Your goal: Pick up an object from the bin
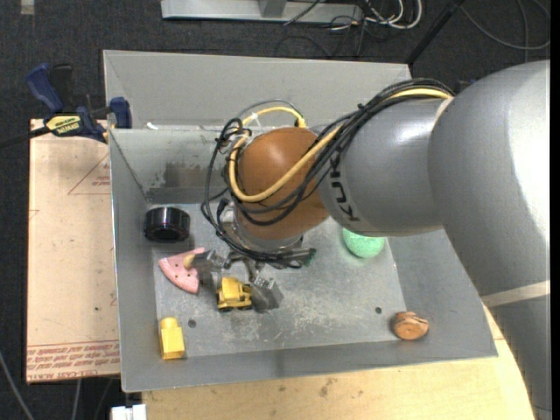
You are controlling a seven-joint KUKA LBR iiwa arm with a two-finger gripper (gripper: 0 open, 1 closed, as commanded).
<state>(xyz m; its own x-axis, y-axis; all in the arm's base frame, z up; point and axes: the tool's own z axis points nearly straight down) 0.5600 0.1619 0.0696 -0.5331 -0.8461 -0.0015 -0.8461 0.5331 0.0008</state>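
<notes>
Bin: a grey metal bin (289,344) with a scuffed floor and a handful of small things lying loose and apart.
Arm: it reaches in from the right, its round orange wrist cover (273,178) looped with yellow and black cables, hanging over the left middle of the bin.
Gripper: the gripper (236,289) points down below the cover, low over the floor in the bin's front-left part.
Hand state: the two grey fingers (265,296) stand spread, one on each side of a small yellow toy; whether they press on it cannot be told.
Task's thing: the yellow toy (234,297), a blocky little piece like a toy vehicle, sits on the floor between the fingers, left of the bin's middle and towards the front.
Nearest neighbour: a pink wedge (179,272) lies just left of the gripper, close to the left finger.
Front-left corner: a yellow block (171,338) stands alone.
Left side, further back: a black ring (166,224) rests near the wall.
Right of the arm: a green ball (363,244) peeks out from under it.
Front right: a brown round lump (409,325) lies well apart from everything else.
</notes>
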